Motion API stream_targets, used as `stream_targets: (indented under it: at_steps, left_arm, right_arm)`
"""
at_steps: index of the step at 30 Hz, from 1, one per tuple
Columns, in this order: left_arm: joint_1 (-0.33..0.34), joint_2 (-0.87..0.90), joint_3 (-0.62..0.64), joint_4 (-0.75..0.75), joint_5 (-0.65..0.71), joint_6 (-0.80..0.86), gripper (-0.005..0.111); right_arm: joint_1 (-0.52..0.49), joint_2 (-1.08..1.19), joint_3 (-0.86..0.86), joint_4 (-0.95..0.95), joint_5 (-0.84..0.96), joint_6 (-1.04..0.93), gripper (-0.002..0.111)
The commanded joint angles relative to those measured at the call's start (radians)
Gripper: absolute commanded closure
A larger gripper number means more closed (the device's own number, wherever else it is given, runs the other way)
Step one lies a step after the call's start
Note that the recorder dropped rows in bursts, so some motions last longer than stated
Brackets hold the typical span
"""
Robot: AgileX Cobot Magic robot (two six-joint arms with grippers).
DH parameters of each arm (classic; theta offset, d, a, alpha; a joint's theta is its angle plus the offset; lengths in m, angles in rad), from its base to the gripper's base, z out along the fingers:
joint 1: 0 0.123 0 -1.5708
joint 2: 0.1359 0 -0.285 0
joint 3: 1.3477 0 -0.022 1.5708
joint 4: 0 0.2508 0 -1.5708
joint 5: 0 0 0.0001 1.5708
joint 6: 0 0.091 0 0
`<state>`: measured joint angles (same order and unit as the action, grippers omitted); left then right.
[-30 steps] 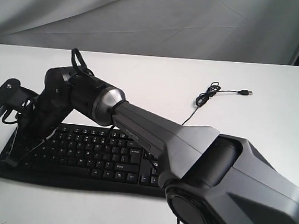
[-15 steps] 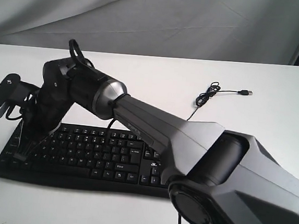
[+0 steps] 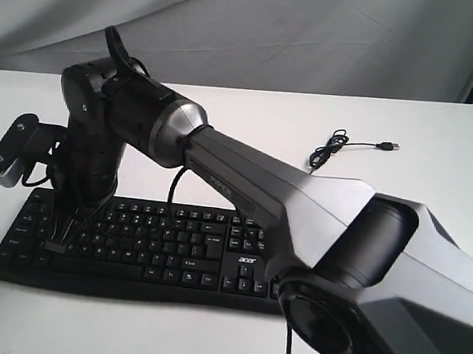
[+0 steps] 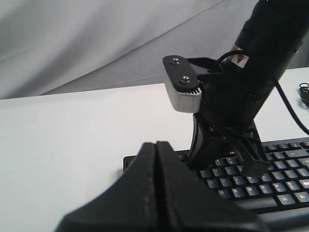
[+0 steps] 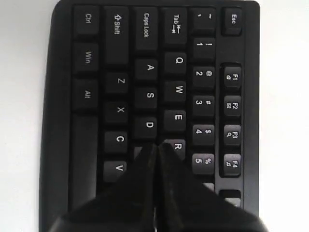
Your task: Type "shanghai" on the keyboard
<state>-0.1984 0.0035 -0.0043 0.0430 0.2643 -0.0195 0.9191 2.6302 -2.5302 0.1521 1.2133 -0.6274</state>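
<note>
**Lighting and image quality: bright, diffuse, low contrast**

Exterior view: soft, even light. The white surface [image 3: 432, 211] is close to washed out. Only a faint shadow lies along the keyboard [image 3: 131, 246] front edge. There is a mild sheen on the right arm [image 3: 244, 186] shell, and its nearest housing looks soft. The grey backdrop cloth [image 3: 315, 35] shows gentle fold shading.

Left wrist view: the left gripper [image 4: 155, 150] is a dark, out-of-focus foreground mass, and the keys beyond are sharper.

Right wrist view: key legends are legible, the right gripper [image 5: 155, 152] jaws are blurred, and the surface is blown white.
</note>
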Motion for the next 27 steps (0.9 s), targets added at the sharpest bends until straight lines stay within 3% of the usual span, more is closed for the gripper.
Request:
stream_targets:
  at_steps: [1, 6, 16, 20, 27]
  left_arm:
    - [-0.004, -0.003, 0.004, 0.001, -0.005, -0.003, 0.107]
    - [-0.004, -0.003, 0.004, 0.001, -0.005, -0.003, 0.107]
    - [-0.004, -0.003, 0.004, 0.001, -0.005, -0.003, 0.107]
    - [-0.004, -0.003, 0.004, 0.001, -0.005, -0.003, 0.107]
    - [-0.004, -0.003, 0.004, 0.001, -0.005, -0.003, 0.107]
  right_arm:
    - [-0.003, -0.026, -0.002, -0.045, 0.008, 0.014, 0.108]
    - [-0.003, -0.038, 0.062, -0.052, 0.002, 0.044, 0.108]
    - [-0.024, -0.389, 0.769, -0.012, -0.497, 0.04, 0.108]
    - [-0.05, -0.389, 0.832, 0.149, -0.536, -0.078, 0.108]
    - [-0.05, -0.389, 0.834, 0.208, -0.563, -0.125, 0.108]
